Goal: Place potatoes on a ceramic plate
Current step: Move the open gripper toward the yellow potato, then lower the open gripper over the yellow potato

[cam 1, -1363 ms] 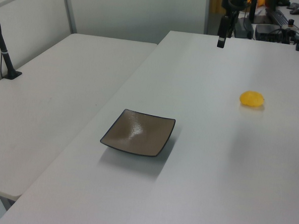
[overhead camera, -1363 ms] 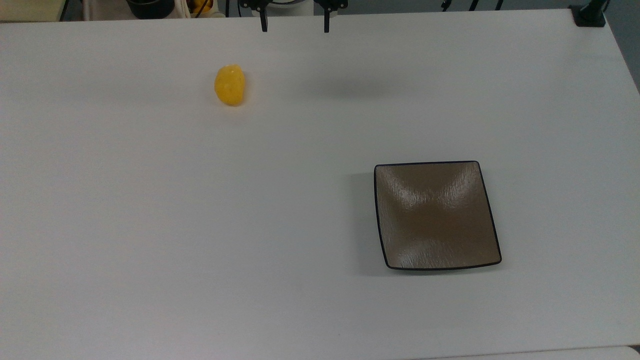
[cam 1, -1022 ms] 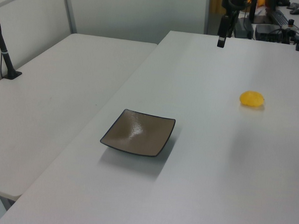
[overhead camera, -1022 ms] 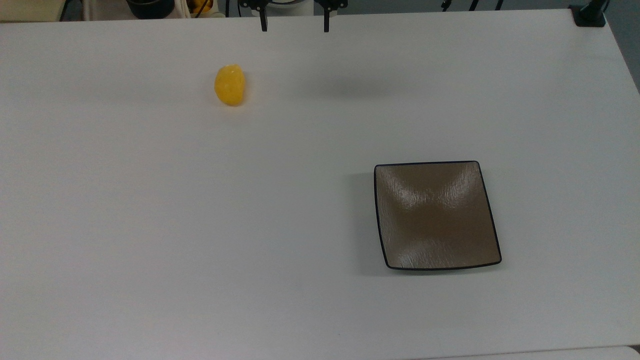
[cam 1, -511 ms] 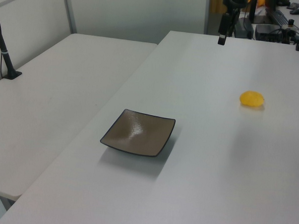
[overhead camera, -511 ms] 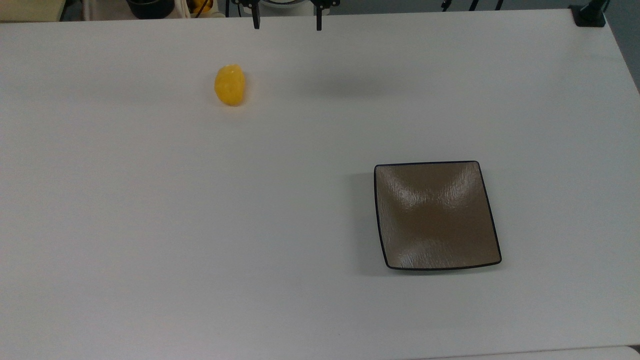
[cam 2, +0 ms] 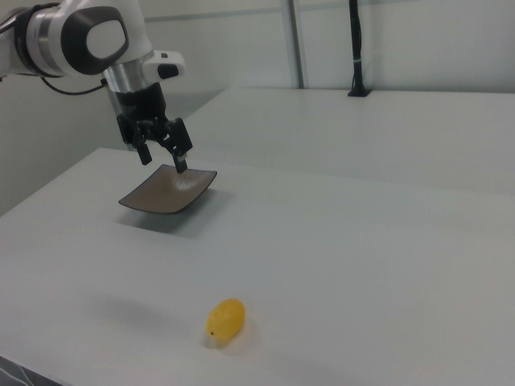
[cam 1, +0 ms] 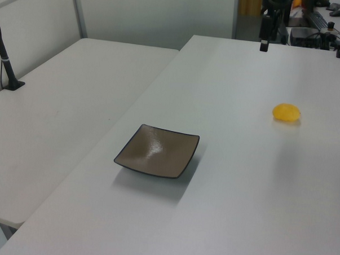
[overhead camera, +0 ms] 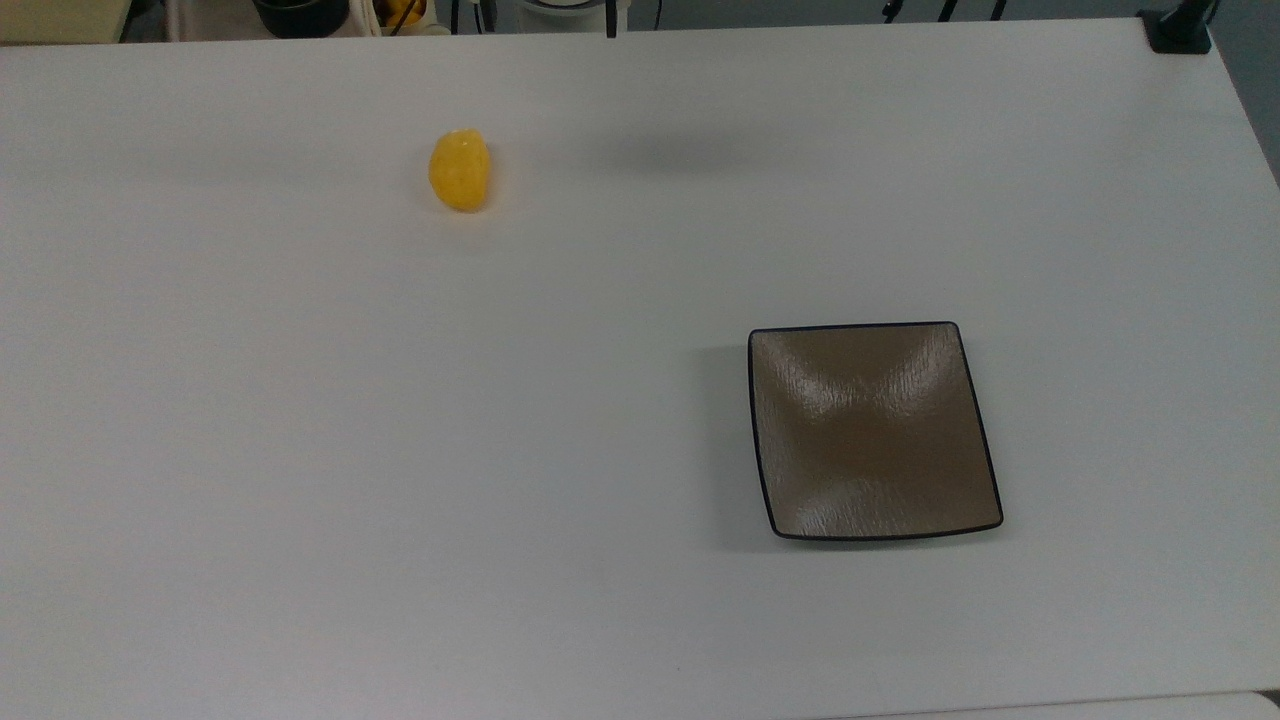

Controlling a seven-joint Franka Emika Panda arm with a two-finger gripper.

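End effector (cam 2: 163,156) hangs empty above the desk (overhead camera: 400,450), fingers spread; reach step pending: potato (overhead camera: 459,170) lies at the top view's 11 o'clock, plate (overhead camera: 873,432) bare near 4 o'clock; next, descend astride potato.

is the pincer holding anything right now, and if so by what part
Nothing is held. The pincer hangs open and empty in the air, while the potato lies on the table, apart from the ceramic plate.

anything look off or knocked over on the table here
Nothing stands out. The square brown-grey ceramic plate sits flat and bare, the bright yellow lumpy potato lies apart from it on the white table, intact.
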